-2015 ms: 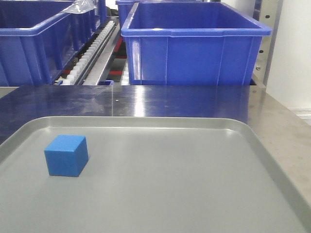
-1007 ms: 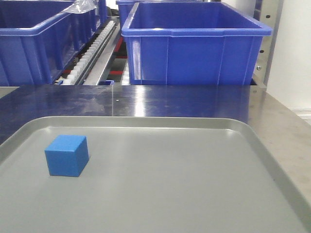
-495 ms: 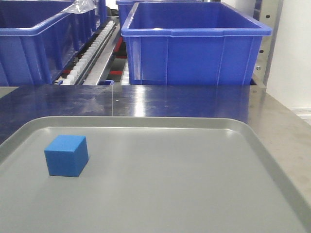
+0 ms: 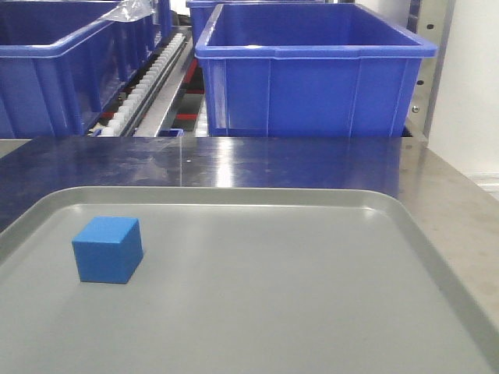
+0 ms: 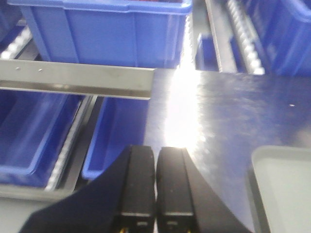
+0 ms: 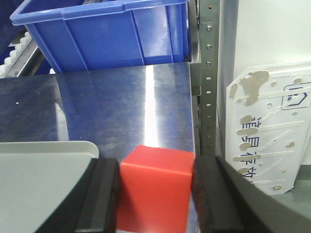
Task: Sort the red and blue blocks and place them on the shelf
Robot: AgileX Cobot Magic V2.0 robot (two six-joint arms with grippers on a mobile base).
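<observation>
1. Blue block [image 4: 107,249]: rests on the grey tray [image 4: 296,296], in its left part, near the left rim. No gripper touches it in the front view.

2. Tray: lies on the shiny steel tabletop [image 4: 273,160]. The shelf [image 4: 168,97] stands behind the tabletop and carries a left bin [image 4: 47,78] and a right bin [image 4: 312,86], both large and blue. A white roller track [image 4: 144,86] runs between the 2 bins.

3. Left gripper [image 5: 156,155]: the 2 black fingers [image 5: 141,184] are pressed together with only a thin seam between them, and nothing is held. The gripper hangs over the left part of the tabletop. The tray corner lies to its right. A brushed steel front rail [image 5: 77,82] with 2 small screws crosses the upper left of the left wrist view, with blue bins above and below it.

4. Right gripper [image 6: 155,170]: the 2 fingers [image 6: 104,199] are clamped on the red block [image 6: 155,194], 1 finger on each side face.

5. Red block: held upright over the right part of the tabletop, just beside the rounded corner of the tray, to the tray's right. Whether its underside touches the tabletop cannot be told. A perforated steel post [image 6: 208,73] of the shelf stands just behind and to the right of it. A worn white sign [image 6: 272,131] leans beyond the post.
</observation>
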